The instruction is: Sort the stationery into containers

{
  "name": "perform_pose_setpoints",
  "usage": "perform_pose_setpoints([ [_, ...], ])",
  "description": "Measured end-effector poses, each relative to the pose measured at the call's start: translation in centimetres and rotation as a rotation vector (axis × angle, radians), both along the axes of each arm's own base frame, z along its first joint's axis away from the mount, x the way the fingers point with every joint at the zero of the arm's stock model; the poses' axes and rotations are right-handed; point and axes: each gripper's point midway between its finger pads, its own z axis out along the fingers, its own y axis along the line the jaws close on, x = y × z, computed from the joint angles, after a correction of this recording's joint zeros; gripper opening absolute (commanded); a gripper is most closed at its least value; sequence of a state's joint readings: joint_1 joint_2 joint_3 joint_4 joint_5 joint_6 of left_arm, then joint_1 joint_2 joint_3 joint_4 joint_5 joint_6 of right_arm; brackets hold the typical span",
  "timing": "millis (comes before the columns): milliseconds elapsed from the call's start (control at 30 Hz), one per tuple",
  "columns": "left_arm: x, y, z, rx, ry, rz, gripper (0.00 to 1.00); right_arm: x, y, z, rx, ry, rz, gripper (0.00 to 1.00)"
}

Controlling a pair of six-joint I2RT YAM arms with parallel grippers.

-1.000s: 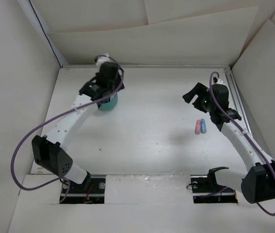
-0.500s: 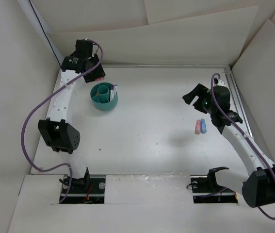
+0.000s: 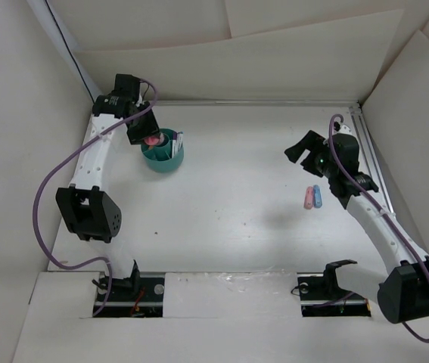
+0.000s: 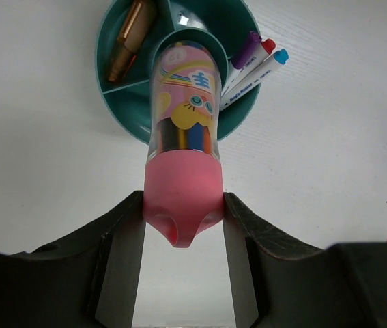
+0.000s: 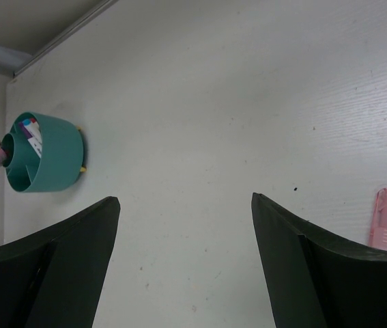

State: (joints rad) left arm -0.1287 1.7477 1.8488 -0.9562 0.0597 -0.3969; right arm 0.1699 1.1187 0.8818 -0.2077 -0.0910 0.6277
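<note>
Left tool (image 4: 183, 220) is clenched on a stubby pink piece (image 4: 183, 171), gripped at its pink cap, with the printed body sticking out ahead of the fingertips. That grip leaves the long end free to go in first.

The teal cup (image 4: 128, 109) sits straight ahead of the tool. The piece's nose lines up with the round centre well. I can't tell if it's inside the rim yet.

An orange piece (image 4: 128, 41) lies in the compartment ahead-left. The three pens (image 4: 254, 58) lean in the compartment ahead-right. My read is one kind per compartment, so the centre well is a fair target for this one.

Room: the side wall (image 3: 17, 189) is close outboard of your left arm and the cup rim is just below the tool. Go down vertically and don't swing. The pen tips stand above the rim to the tool's right, so keep off them.

The middle of the desk (image 3: 237, 174) is open.

Right tool (image 5: 184, 198) is released with its jaws wide, holds nothing and hangs above the desk. A loose pink piece (image 5: 384, 219) and a blue piece (image 3: 317, 197) lie side by side on the desk, off to its right and close in. They're yet to be sorted. The rail (image 3: 367, 151) runs just outboard of that arm, so approach them from the inboard side.
</note>
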Motion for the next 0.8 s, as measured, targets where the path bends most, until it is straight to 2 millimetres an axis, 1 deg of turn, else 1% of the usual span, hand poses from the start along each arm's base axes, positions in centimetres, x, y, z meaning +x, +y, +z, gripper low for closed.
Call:
perform_pose_setpoints([
  [267, -0.1, 0.1, 0.2, 0.003, -0.006, -0.004, 0.00, 0.0, 0.0, 0.0, 0.000, 0.000, 0.000, 0.84],
  [500, 0.1, -0.1, -0.2, -0.003, 0.005, -0.010, 0.05, 0.0, 0.0, 0.0, 0.000, -0.001, 0.000, 0.84],
  [767, 1.0, -0.3, -1.6, -0.002, 0.037, -0.012, 0.17, 0.1, 0.0, 0.1, 0.001, -0.006, 0.000, 0.84],
  [800, 1.1, -0.2, -1.8, 0.000, 0.041, -0.011, 0.22, 0.1, 0.0, 0.1, 0.001, -0.006, 0.000, 0.84],
])
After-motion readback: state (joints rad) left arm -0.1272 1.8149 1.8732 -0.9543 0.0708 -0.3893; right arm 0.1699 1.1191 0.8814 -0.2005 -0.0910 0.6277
